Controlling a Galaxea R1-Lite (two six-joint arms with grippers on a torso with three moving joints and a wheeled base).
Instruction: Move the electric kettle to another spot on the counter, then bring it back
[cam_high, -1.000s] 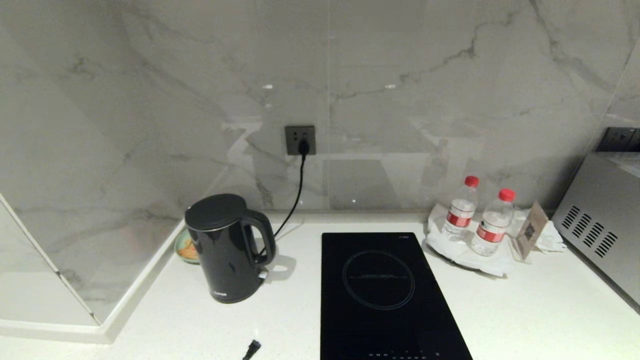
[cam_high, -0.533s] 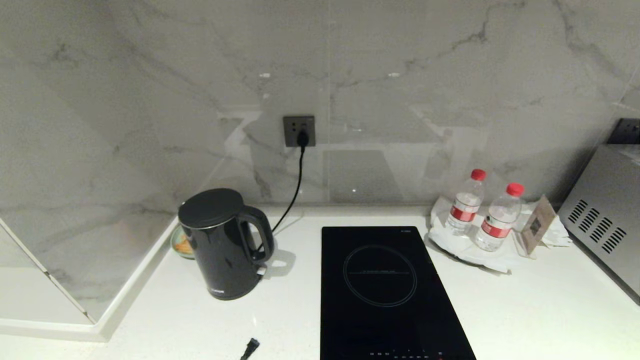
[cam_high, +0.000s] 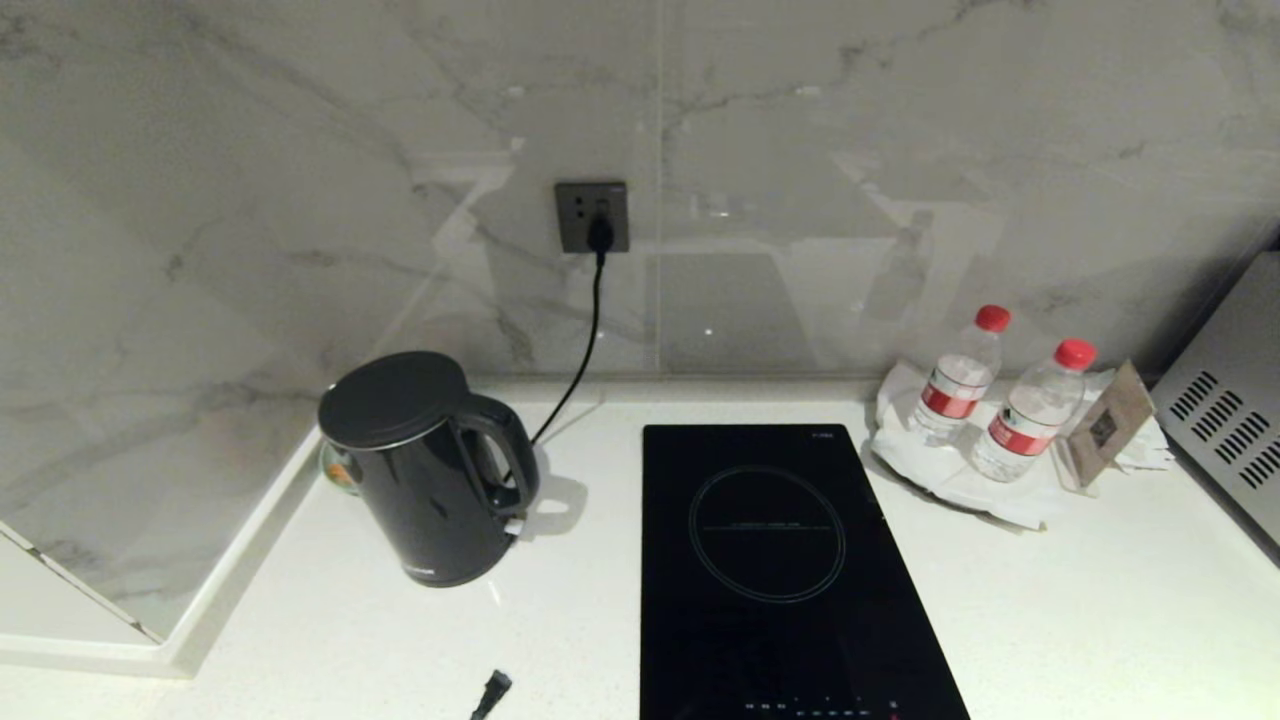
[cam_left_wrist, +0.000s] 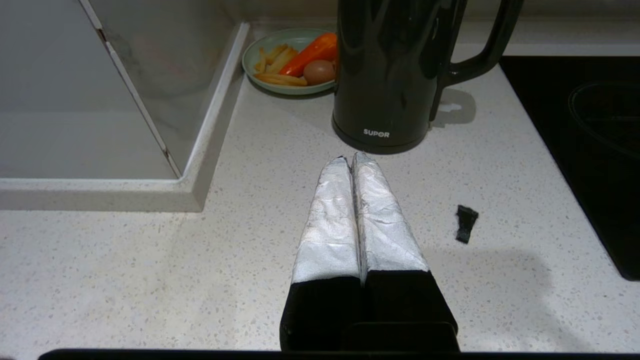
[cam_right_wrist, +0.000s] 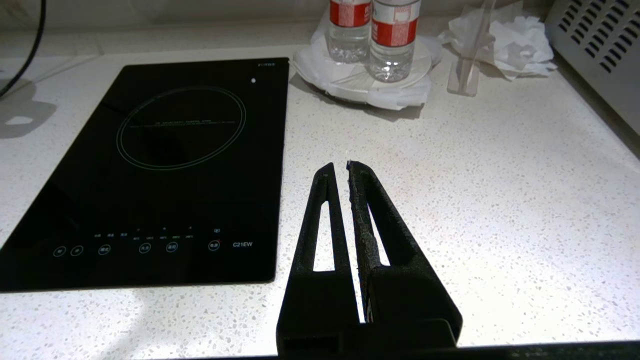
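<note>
Two grippers hang over the front of the counter (cam_high: 1050, 600), neither of them holding anything. The left gripper (cam_left_wrist: 351, 159), its fingers (cam_left_wrist: 330, 220) wrapped in silver foil, is clenched tight and points at the kettle (cam_high: 425, 470) from the front edge side, near it but not touching. The right gripper (cam_right_wrist: 339, 170) is bare black, its jaws almost together with only a thin slit between them, and it hovers over open worktop just beside the hob (cam_high: 780, 570) on its right. The kettle stands upright near the worktop's back left corner, handle turned toward the hob, with a cord (cam_high: 585, 330) running behind it up to a wall socket (cam_high: 592, 216). A green plate (cam_left_wrist: 280, 60) of food sits behind the kettle, right against the corner wall. A small black scrap (cam_left_wrist: 466, 223) lies on the worktop near the front edge, between kettle and hob. Two bottles (cam_high: 1000, 395) stand on a white plate by the back edge on the right, a card stand (cam_high: 1105, 425) beside them, and a metal appliance (cam_high: 1235, 430) at the right edge.
</note>
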